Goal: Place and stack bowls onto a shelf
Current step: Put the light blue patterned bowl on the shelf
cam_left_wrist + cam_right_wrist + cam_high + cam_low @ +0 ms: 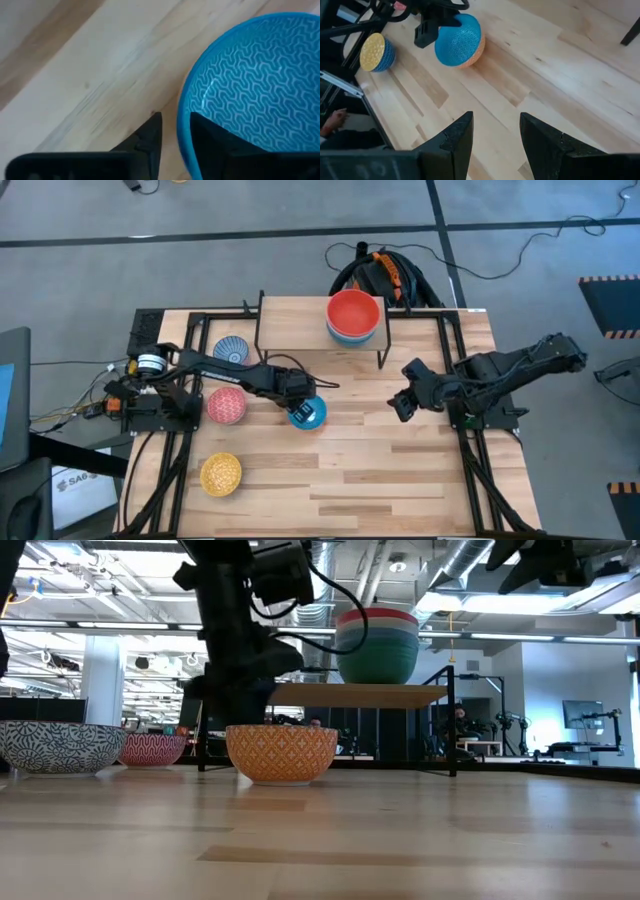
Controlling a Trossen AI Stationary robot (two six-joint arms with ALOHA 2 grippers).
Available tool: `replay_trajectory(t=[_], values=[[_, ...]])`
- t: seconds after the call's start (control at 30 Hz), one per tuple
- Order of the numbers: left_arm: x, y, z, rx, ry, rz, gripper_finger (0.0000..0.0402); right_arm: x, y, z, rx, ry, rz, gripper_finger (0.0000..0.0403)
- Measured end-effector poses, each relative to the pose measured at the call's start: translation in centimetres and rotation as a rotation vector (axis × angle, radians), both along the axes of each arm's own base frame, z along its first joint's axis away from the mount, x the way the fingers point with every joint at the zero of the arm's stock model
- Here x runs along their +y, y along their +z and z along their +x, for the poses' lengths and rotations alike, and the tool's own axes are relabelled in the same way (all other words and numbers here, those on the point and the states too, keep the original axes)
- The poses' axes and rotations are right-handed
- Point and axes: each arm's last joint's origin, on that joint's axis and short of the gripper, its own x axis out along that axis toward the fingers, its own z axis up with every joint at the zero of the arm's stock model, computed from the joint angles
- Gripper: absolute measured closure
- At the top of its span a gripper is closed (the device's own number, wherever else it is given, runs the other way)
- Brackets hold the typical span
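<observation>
My left gripper (300, 402) is nearly closed and points down over a bowl (309, 415) that is blue inside and orange-patterned outside (281, 752). The bowl rests by its foot on the table. One finger (150, 137) stands outside the rim (183, 131) and the other (215, 140) inside. The shelf (300, 320) carries a stack with a red bowl (353, 311) on top and a green one (378, 660) at the bottom. A pink patterned bowl (226, 405), a blue-and-white bowl (231, 350) and a yellow bowl (221, 474) sit on the table. My right gripper (495, 132) is open over bare table at the right. My left gripper comes from above, astride the bowl's rim (183, 131) on the side toward the table's left. A strip of table shows between the outer finger and the rim. Whether the inner finger touches the bowl's inner wall I cannot tell.
The shelf's left half (290, 315) is bare board on black legs (379, 345). Black frame rails (180, 470) run along the table's left and right sides. Bare wood (380, 470) lies in the near middle of the table.
</observation>
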Motion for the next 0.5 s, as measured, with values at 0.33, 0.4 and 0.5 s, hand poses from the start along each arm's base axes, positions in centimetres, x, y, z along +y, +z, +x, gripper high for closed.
replay_trajectory(t=[0.33,0.4,0.5], values=[[-0.07,0.09,0.16,-0.01,-0.054,-0.01,0.0395,-0.41,-0.01,0.12,0.007,0.01,-0.004,0.0216],[-0.05,0.09,0.16,-0.009,-0.063,-0.018,0.0397,-0.39,-0.02,0.12,0.008,0.019,-0.004,0.0216],[-0.08,0.11,0.16,-0.01,-0.073,-0.032,0.0398,-0.39,-0.02,0.12,0.009,0.02,-0.004,0.0216]])
